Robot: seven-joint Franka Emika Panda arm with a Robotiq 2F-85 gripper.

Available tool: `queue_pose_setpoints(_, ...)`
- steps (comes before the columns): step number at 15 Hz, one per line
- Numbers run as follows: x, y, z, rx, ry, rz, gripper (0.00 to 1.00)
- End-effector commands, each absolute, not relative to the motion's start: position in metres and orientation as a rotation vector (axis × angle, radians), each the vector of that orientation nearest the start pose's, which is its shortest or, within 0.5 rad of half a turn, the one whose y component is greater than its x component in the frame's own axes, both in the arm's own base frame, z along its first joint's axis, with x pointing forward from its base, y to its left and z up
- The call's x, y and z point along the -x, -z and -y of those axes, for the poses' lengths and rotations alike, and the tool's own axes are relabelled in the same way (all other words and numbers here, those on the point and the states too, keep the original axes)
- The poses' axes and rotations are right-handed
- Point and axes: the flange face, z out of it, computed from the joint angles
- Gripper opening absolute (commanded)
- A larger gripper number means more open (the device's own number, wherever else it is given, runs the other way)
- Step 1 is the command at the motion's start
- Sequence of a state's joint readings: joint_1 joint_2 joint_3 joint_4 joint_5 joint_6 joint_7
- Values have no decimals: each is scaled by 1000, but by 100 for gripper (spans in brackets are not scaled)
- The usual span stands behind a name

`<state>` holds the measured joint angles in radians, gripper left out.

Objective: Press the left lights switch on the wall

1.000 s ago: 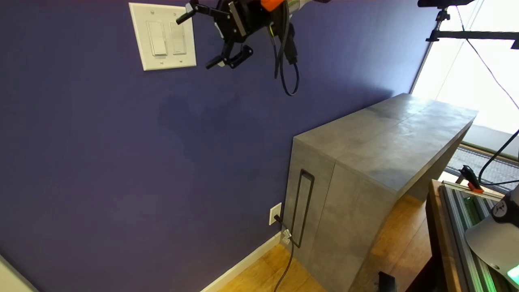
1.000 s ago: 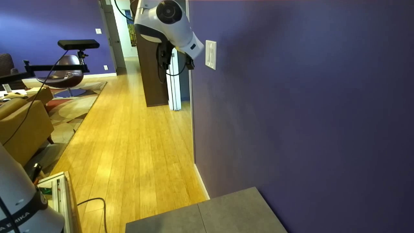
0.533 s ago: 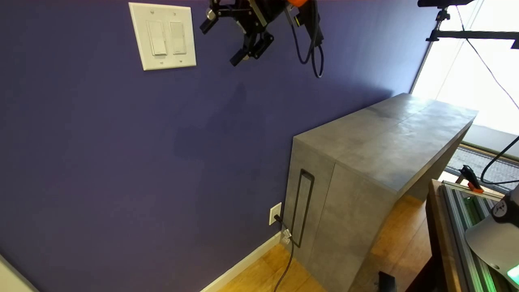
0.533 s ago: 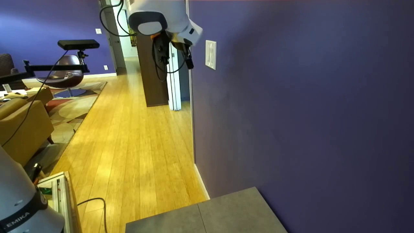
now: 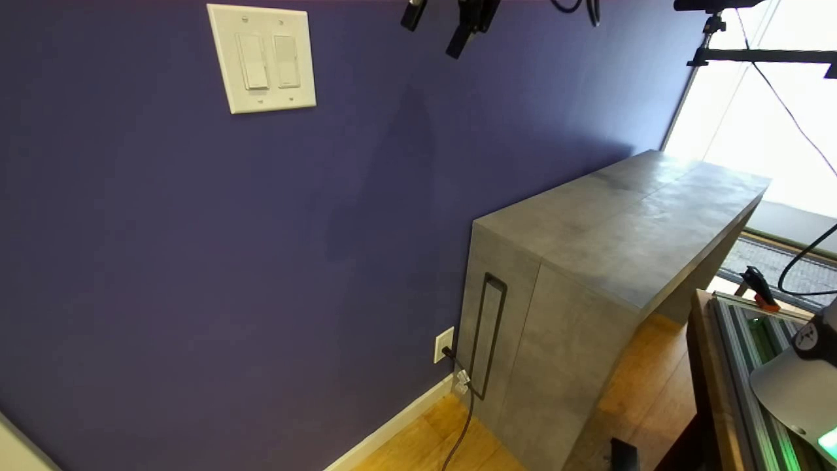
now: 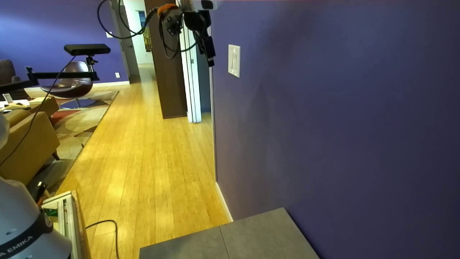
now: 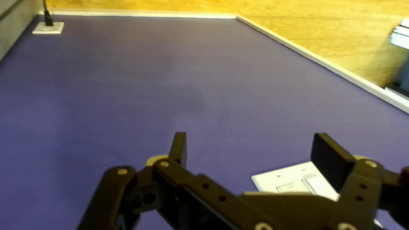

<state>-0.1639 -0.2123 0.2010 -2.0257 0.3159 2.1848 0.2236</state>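
Wall [image 5: 196, 261]. Deep purple, matte; white baseboard [image 5: 392, 422] along its foot.

Desk [image 5: 621, 216]. Grey, slab-sided, standing against the wall.

Pincer [image 7: 250, 143]. Black, the only one on this rig. Fingers [image 7: 330, 159] spread wide, with nothing between them in the wrist view. In both exterior views they point mainly downward, clear of the wall; how deep the gap runs is hard to gauge, an exterior view catching little more than the tips.

Double plate [image 5: 227, 59]. White, rectangular, mounted high on the wall. Partly masked by the pincer in the wrist view.

Left lights switch [image 5: 254, 62]. Tall, narrow white rocker, left-hand of the pair, long axis upright. Right-hand twin [image 5: 287, 62] just beside it, on the pincer's side. Governing relation: in an exterior view the switch lies to the left of the pincer, beyond the twin, and back at the wall surface; switch and pincer well apart. Judged requirement for a press: travel leftward past the twin, tips turned in toward the wall, then a push. Spread fingers risk catching the twin as well; brought together, likely safer.
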Motion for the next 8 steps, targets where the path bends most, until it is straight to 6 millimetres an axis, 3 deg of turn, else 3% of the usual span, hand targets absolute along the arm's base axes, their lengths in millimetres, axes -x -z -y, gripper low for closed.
queue_pose_setpoints(1, -505, -612, -43, 2841, 263, -320, 100)
queue_pose_setpoints(4, -481, -646, -28, 2874, 116, -182, 100)
queue_pose_setpoints(6, -462, -679, -4, 2895, 64, -100, 100)
queue_pose_setpoints(7, -477, -650, -21, 2865, 98, -176, 100)
queue_pose_setpoints(8, -469, -664, -11, 2868, 85, -150, 100)
